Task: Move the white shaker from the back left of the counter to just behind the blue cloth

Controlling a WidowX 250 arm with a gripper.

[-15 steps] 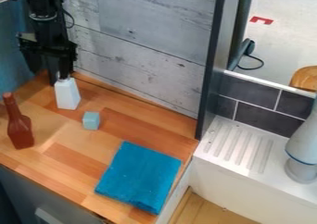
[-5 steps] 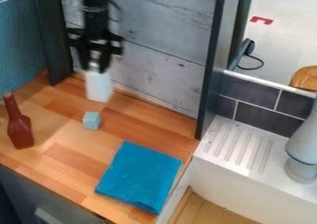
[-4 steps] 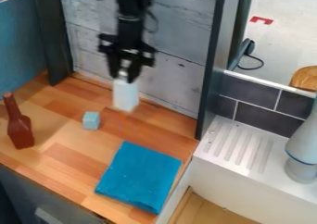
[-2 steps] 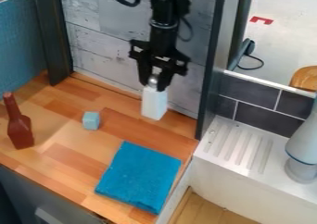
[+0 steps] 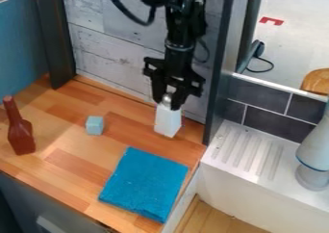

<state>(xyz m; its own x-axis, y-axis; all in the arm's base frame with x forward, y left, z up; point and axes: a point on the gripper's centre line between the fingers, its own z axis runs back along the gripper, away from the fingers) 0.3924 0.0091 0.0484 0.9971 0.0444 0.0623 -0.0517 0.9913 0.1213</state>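
The black gripper (image 5: 167, 101) hangs over the back right part of the wooden counter, shut on the narrow top of a white bottle (image 5: 168, 121). The bottle is upright, close to the counter's back right corner; whether its base touches the wood I cannot tell. In front of it lies a folded blue cloth (image 5: 145, 184). To the left sits a small light-blue cube (image 5: 94, 125). A brown-red bottle (image 5: 21, 135) stands at the counter's left side.
A grey plank wall (image 5: 109, 58) runs behind the counter (image 5: 70, 150). A dark upright post (image 5: 220, 68) rises at the back right corner. Right of it are a white ridged drainboard (image 5: 247, 150) and a pale grey object (image 5: 315, 155) on the sink unit.
The gripper has carried the white bottle from the back left, along the back wall, to the back right, most recently a little lower and nearer the front. The cube, cloth and brown-red bottle have stayed put.
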